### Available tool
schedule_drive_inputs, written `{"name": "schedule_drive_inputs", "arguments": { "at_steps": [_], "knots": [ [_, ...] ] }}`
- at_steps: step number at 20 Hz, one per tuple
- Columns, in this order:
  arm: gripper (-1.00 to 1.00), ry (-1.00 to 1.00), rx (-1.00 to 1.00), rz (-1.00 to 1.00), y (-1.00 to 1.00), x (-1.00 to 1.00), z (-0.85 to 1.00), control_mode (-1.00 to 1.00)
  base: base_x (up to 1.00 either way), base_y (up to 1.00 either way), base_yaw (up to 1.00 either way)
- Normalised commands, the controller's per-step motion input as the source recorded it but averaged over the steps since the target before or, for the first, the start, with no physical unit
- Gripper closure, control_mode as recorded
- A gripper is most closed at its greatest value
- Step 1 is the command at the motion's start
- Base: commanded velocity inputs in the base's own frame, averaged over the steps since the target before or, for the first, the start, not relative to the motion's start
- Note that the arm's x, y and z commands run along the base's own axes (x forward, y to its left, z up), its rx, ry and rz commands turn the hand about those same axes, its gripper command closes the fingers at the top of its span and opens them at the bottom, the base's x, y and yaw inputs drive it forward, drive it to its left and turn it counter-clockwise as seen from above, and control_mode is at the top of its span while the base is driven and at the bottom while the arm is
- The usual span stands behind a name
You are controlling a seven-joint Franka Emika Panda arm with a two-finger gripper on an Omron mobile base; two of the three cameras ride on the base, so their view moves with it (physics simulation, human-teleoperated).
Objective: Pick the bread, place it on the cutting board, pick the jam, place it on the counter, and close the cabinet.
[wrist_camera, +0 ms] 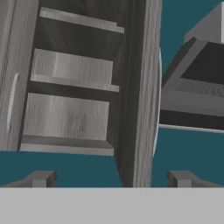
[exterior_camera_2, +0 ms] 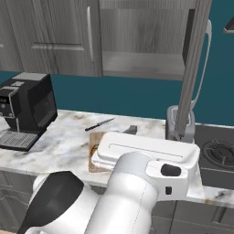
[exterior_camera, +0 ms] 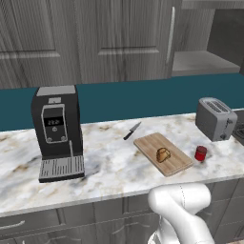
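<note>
The bread [exterior_camera: 163, 154] lies on the wooden cutting board [exterior_camera: 150, 143], near its middle. The red jam [exterior_camera: 200, 153] stands upright on the marble counter [exterior_camera: 109, 167], just right of the board. The upper cabinet [wrist_camera: 70, 87] is open and its bare shelves show. Its door [exterior_camera_2: 194, 68] stands swung out, edge-on, with a silver bar handle [wrist_camera: 157, 100]. My gripper [wrist_camera: 111, 179] is open and holds nothing. It faces the door's edge from a short way off, and both fingertips [wrist_camera: 41, 178] are clear of it.
A black coffee machine [exterior_camera: 57, 128] stands at the left of the counter, a knife [exterior_camera: 132, 130] lies behind the board, and a silver toaster [exterior_camera: 215, 118] sits at the right. A stove [exterior_camera_2: 219, 153] follows, with a range hood [wrist_camera: 197, 78] above it.
</note>
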Motion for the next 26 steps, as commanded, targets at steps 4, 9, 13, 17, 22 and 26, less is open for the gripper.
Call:
{"name": "schedule_drive_inputs", "arguments": {
  "at_steps": [4,9,13,17,22,26],
  "knots": [
    [-1.0,0.0,0.0,0.0,-0.31,0.14,-0.11,-1.0,0.0,0.0,0.0],
    [-1.0,0.0,0.0,0.01,-0.24,0.1,-0.12,-1.0,0.0,0.0,0.0],
    [-1.0,0.0,0.0,0.0,-0.19,0.14,-0.11,-1.0,0.0,0.0,0.0],
    [-1.0,0.0,0.0,0.0,-0.16,0.14,-0.12,-1.0,0.0,0.0,0.0],
    [-1.0,0.0,0.0,0.02,-0.14,0.04,-0.01,-1.0,0.0,0.0,0.0],
    [-1.0,0.0,0.0,0.08,-0.08,0.0,0.0,-1.0,0.0,0.0,0.0]
  ]
}}
